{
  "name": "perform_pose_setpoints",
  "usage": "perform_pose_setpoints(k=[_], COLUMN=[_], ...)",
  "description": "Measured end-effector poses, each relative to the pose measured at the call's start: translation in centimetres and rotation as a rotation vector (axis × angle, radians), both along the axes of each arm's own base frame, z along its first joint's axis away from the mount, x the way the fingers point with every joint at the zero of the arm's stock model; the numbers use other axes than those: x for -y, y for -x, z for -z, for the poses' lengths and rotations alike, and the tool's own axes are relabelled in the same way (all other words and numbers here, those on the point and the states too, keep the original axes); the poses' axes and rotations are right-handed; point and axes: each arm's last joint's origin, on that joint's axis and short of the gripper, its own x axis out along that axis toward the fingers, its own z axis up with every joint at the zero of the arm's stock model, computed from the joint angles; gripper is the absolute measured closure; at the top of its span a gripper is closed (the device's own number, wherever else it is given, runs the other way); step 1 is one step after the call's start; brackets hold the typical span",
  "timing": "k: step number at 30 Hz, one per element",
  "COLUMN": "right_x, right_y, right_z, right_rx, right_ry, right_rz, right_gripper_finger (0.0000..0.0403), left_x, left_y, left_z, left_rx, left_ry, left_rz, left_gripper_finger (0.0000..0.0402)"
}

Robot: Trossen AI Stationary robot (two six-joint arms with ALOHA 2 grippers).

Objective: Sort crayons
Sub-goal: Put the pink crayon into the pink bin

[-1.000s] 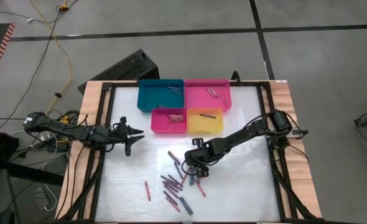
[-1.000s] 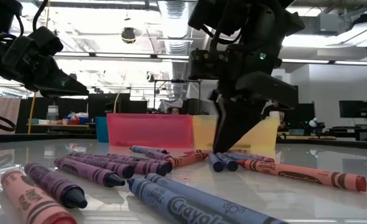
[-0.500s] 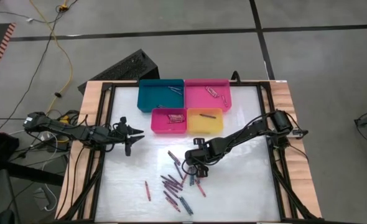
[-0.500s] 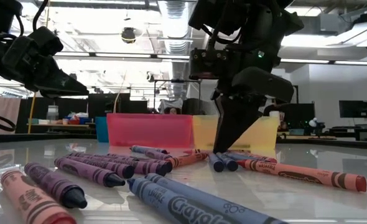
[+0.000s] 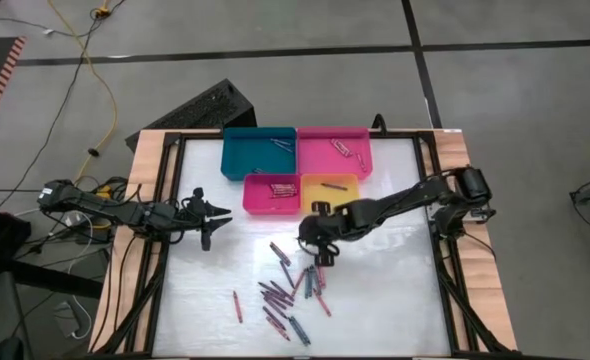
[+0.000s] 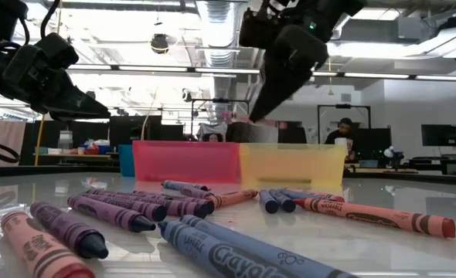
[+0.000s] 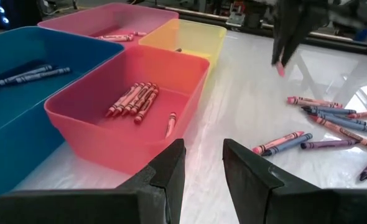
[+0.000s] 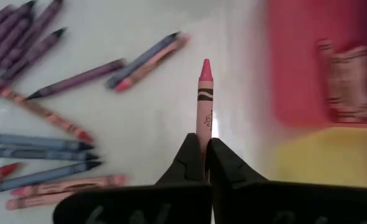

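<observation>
In the right wrist view the fingers (image 8: 199,163) cover the butt end of the pink crayon (image 8: 204,102) they pinch, and beyond its tip the red tray (image 8: 320,68) and the crayons in it are smeared by blur. In the low view the nearest crayons (image 6: 58,232), well short of the fingers, run off the bottom edge, and the tray walls (image 6: 185,162) hide whatever lies inside. From above, crayon labels on the surface (image 5: 375,300) are too small to read.
</observation>
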Motion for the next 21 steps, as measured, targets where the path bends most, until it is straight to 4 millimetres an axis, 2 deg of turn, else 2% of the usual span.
perform_pose_setpoints(k=[11, 17, 21], right_x=[6.1, 10.7, 14.2], right_y=[2.0, 3.3, 4.0], right_z=[-4.9, -6.0, -5.8], right_rx=[0.137, 0.143, 0.132], right_ry=[0.078, 0.141, 0.143], right_rz=[0.167, 0.351, 0.478], right_gripper_finger=[0.0401, 0.0399, 0.0399], left_x=[0.0, 0.0, 0.0], left_y=[0.0, 0.0, 0.0], left_z=[0.0, 0.0, 0.0], left_rx=[0.000, -0.001, 0.001], left_ry=[0.000, -0.003, 0.004], left_rz=[0.000, 0.001, 0.000], left_gripper_finger=[0.0303, 0.0303, 0.0303])
